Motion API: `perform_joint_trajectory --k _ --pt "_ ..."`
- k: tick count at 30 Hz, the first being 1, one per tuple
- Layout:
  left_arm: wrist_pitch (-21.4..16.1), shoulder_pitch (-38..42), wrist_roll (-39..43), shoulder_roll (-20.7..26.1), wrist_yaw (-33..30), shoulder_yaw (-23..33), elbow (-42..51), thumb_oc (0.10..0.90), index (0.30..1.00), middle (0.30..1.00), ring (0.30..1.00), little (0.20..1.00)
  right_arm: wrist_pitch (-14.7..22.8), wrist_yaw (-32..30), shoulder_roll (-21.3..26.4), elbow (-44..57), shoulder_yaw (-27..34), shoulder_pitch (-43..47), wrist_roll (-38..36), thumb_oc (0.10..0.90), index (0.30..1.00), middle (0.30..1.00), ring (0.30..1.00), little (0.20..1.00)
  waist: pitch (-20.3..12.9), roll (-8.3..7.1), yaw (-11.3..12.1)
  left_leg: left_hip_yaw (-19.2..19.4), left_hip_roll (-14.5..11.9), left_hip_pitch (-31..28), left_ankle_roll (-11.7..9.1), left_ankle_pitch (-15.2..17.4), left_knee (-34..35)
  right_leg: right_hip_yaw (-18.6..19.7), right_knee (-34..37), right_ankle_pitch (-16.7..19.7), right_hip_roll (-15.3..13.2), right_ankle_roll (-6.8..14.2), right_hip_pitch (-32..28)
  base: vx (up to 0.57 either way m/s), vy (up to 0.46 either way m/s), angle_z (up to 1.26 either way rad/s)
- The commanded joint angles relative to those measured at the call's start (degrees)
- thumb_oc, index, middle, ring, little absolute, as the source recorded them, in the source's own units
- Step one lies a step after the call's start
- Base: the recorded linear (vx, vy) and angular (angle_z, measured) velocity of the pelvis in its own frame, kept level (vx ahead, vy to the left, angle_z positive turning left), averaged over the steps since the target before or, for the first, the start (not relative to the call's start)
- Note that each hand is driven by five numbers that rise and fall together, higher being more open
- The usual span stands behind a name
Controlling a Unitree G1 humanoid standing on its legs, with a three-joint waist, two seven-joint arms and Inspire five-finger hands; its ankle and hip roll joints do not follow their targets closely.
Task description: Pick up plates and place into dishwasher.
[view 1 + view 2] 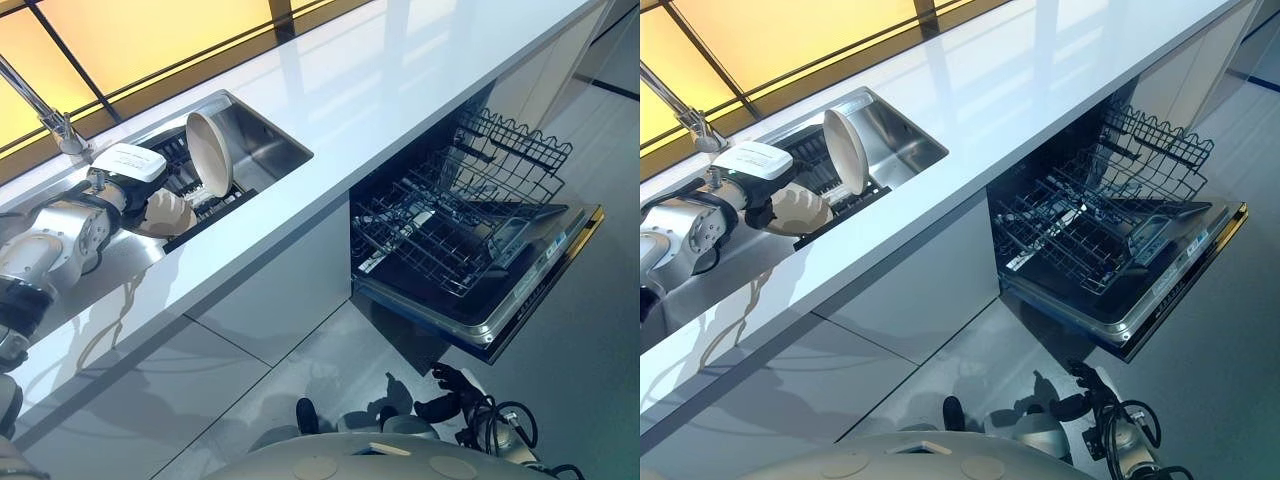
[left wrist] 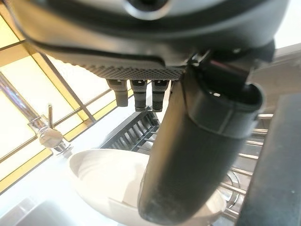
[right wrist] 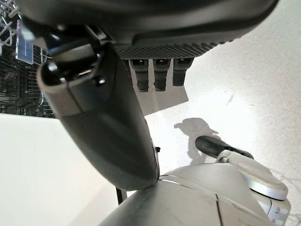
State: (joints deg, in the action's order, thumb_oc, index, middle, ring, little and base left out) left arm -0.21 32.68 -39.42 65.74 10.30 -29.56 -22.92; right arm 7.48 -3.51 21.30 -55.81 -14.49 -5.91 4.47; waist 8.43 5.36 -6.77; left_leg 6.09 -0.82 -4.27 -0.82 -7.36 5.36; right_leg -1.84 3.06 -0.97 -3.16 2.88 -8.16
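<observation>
Left hand (image 1: 160,212), upper left of frame, has its thumb and fingers open beside the white plate (image 1: 208,152), which stands on edge in the dark drying rack (image 1: 205,205) inside the sink (image 1: 270,150). Best bet: grip it, lift straight up until the rim clears the rack's tines, then swing right across the bench (image 1: 400,90) toward the dishwasher's lower rack (image 1: 440,235) at centre right. Right hand (image 1: 440,395) hangs low at bottom right, fingers relaxed, holding nothing.

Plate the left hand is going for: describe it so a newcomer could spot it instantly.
Start at the long white countertop, then its steel sink by the tap. In the sink's black rack stands a round cream plate on edge, just past the left hand; it is one of the rack's two pale dishes.
</observation>
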Motion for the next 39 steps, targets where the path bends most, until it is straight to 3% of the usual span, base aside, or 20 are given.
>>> perform_joint_trajectory --k 1,3,5,12,20,26,32,39 --pt "5.6 11.3 1.9 3.0 -8.1 3.5 -5.9 0.800 0.900 0.900 0.900 0.900 2.7 -0.7 0.7 3.5 -2.3 0.6 -0.5 0.800 0.900 0.900 0.900 0.900 0.1 -0.65 1.0 0.1 6.3 -2.2 3.6 11.7 -2.8 0.3 -3.1 1.5 0.4 4.7 6.4 0.00 0.000 0.00" --pt "6.0 11.3 4.6 3.1 -13.0 4.7 -6.2 0.800 0.900 0.900 0.900 0.900 2.9 -0.9 0.6 3.1 -2.5 0.6 -0.6 0.800 0.900 0.900 0.900 0.900 0.2 -0.69 1.1 0.0 6.3 -2.3 3.6 11.6 -2.7 0.2 -3.1 1.5 0.3 4.6 6.3 0.00 0.000 0.00" --pt "4.8 10.8 10.6 2.8 -22.0 7.8 -6.0 0.800 0.900 0.900 0.900 0.900 2.9 -1.1 0.4 2.7 -2.7 0.8 -0.8 0.800 0.900 0.900 0.900 0.900 0.2 -0.80 1.5 -0.3 6.4 -2.4 3.6 11.6 -2.6 0.0 -3.1 1.4 0.3 4.4 6.1 0.01 0.005 0.02" --pt "4.0 4.8 13.7 1.4 -31.1 17.7 -1.2 0.800 0.900 0.900 0.900 0.900 3.8 -1.7 -0.4 1.0 -2.6 0.7 -0.7 0.800 0.900 0.900 0.900 0.900 -0.3 -1.03 2.5 -0.8 6.2 -2.7 3.2 11.6 -2.0 -0.4 -2.8 1.0 0.2 4.1 5.7 0.00 0.002 0.02" --pt "3.3 -0.7 9.3 3.7 -27.8 21.1 -1.3 0.800 0.900 0.900 0.900 0.900 4.9 -1.0 -0.4 -0.1 -1.5 0.3 0.5 0.800 0.900 0.900 0.900 0.900 -0.7 -0.77 3.1 -0.9 6.0 -2.9 3.1 11.9 -2.1 -0.7 -2.8 0.6 0.0 4.1 5.4 0.00 0.000 0.00" --pt "2.5 -1.4 5.5 4.9 -24.2 19.4 -1.5 0.800 0.900 0.900 0.900 0.900 5.5 -0.6 -0.1 -0.9 -1.1 0.6 0.3 0.800 0.900 0.900 0.900 0.900 -0.7 -0.62 3.3 -1.1 6.0 -3.0 3.1 11.9 -2.2 -1.1 -3.2 0.5 -0.1 4.2 5.3 0.00 0.001 0.02" --pt "5.2 -0.2 -0.3 5.5 -18.3 15.9 -4.1 0.800 0.900 0.900 0.900 0.900 6.4 -0.6 -0.1 -2.7 -1.0 1.3 0.2 0.800 0.900 0.900 0.900 0.900 -0.6 -0.40 3.4 -1.1 6.0 -3.1 3.1 12.0 -2.4 -1.2 -3.3 0.5 -0.1 4.4 5.3 0.01 0.001 0.07" --pt "5.7 -1.4 -3.1 5.5 -17.5 15.9 -6.0 0.800 0.900 0.900 0.900 0.900 7.2 -0.5 0.3 -3.7 -0.8 1.7 0.5 0.800 0.900 0.900 0.900 0.900 -0.3 -0.22 3.6 -1.1 6.0 -2.7 3.2 12.1 -3.0 -1.4 -3.4 0.5 -0.1 4.3 5.3 0.00 0.000 0.00"
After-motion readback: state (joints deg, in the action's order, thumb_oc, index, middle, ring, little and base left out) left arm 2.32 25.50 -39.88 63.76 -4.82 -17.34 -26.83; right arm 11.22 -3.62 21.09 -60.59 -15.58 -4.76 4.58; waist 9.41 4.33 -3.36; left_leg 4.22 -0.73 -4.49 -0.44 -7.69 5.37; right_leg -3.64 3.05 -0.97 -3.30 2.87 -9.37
